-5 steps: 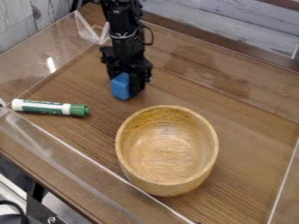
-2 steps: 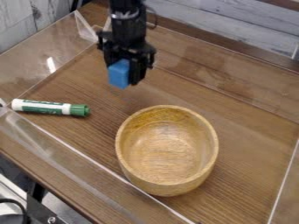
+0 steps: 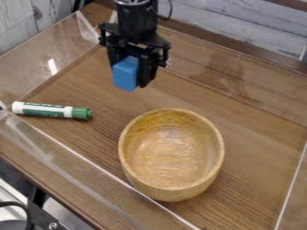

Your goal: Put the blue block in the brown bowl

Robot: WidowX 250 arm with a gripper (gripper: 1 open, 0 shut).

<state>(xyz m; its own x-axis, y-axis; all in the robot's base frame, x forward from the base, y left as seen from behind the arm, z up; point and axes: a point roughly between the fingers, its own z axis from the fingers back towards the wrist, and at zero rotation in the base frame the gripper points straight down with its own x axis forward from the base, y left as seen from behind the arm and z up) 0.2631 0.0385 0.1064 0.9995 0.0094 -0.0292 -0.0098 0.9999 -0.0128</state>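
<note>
- While the single camera view looks down at an angle on a wooden table (image 3: 240,99), the black gripper (image 3: 127,74) hangs in the upper middle of the frame, pointing straight down.
- Its dark fingers (image 3: 146,70) are pinching the blue block (image 3: 125,75) from both sides, so the jaws are closed on it rather than spread.
- That block stands upright between the fingers, its lower end poking out below them, and it sits clear above the tabletop, touching nothing but the gripper.
- Below and to the right of the gripper, in the lower middle of the frame, rests the brown bowl (image 3: 171,153), round, thick-walled, with light grain visible inside.
- Nothing lies inside the bowl; the block is well apart from it, up and to the left of its rim.
- At the left edge of the frame a green-and-white marker pen (image 3: 52,110) lies flat on the table, roughly level, its green cap end pointing toward the bowl.
- Pen and bowl are near each other but do not touch.
- A clear raised border (image 3: 72,166) runs around the table surface, seen along the lower left and the right side.
- Pale planks (image 3: 258,22) fill the upper right corner behind the table.
</note>
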